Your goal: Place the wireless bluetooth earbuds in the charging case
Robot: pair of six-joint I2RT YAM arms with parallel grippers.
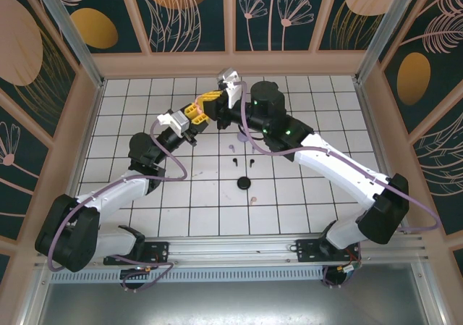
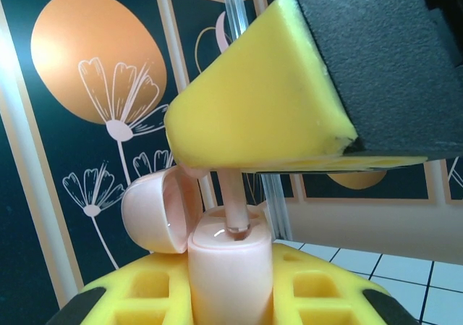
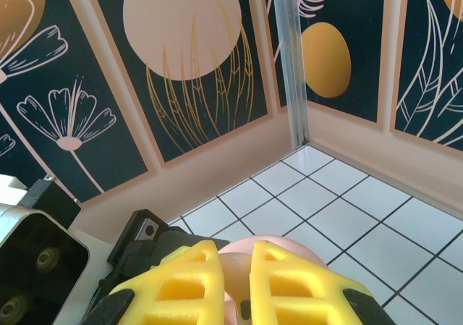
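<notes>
A pale pink charging case (image 2: 230, 267) stands upright between the yellow fingers of my left gripper (image 2: 231, 292), which is shut on it. Its lid (image 2: 152, 213) hangs open to the left. The stem of a pale pink earbud (image 2: 233, 202) points down into a slot on top of the case. My right gripper (image 3: 236, 267) is shut on this earbud (image 3: 236, 279), and its yellow pad (image 2: 260, 115) hangs just above the case. The two grippers meet at the back middle of the floor, left (image 1: 194, 116) and right (image 1: 213, 100).
On the tiles lie two lilac earbuds (image 1: 230, 149), two black earbuds (image 1: 236, 161) (image 1: 252, 161), a black round disc (image 1: 244, 184) and a small pink piece (image 1: 252, 200). Patterned walls close the back and sides.
</notes>
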